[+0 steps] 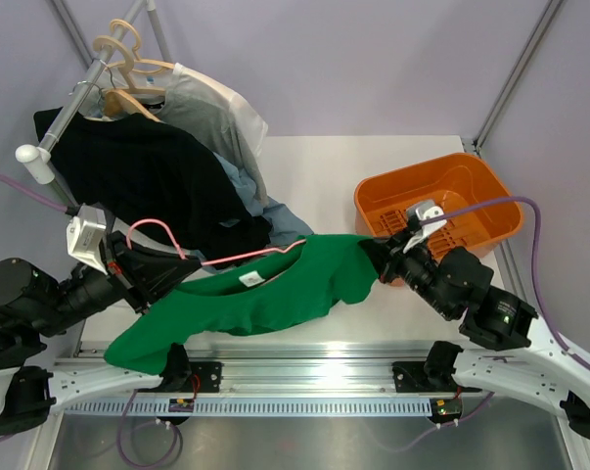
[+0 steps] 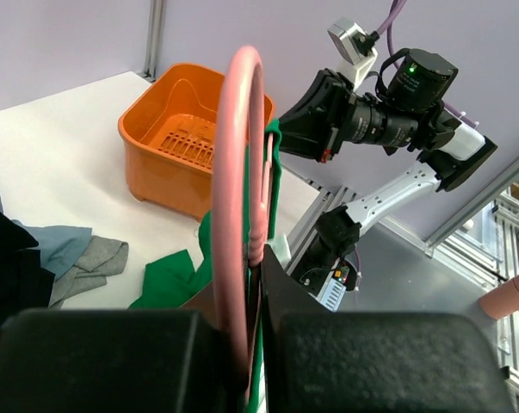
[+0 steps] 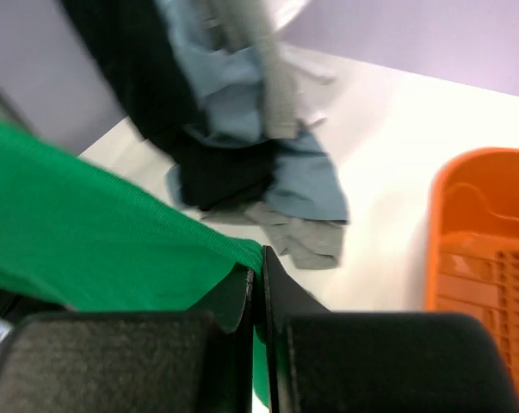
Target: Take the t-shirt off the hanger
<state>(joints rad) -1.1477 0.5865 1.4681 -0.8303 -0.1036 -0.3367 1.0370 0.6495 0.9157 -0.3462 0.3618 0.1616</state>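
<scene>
Lilac walls are closing in a white table [image 1: 373, 166], and at its far left corner a rack [image 1: 32, 155] is carrying a black shirt [image 1: 148, 171], grey-white shirts [image 1: 211, 113] and wooden hangers [image 1: 126, 54]. Just in front of it, the left gripper [image 1: 167, 264] is pinching the hanger [image 1: 246, 258] close under its hook, jaws pressed together on the pink wire. I take it the arm is anchoring the hanger off the table so the cloth has something to slide against. The t-shirt [image 1: 255, 294] is hanging across that wire, stretching between the two arms above the table's near edge, its white neck label [image 1: 248, 280] lying just beside the wire and its left end sagging toward the front rail. Further right, the right gripper [image 1: 381, 257] is clamping the shirt's right end; its wrist view is showing a green edge caught between the closed fingertips [image 3: 281, 292]. Pulling from there looks meant to draw that shoulder onto the wire. Farthest right, an orange basket [image 1: 427, 162] is sitting just behind that gripper.
</scene>
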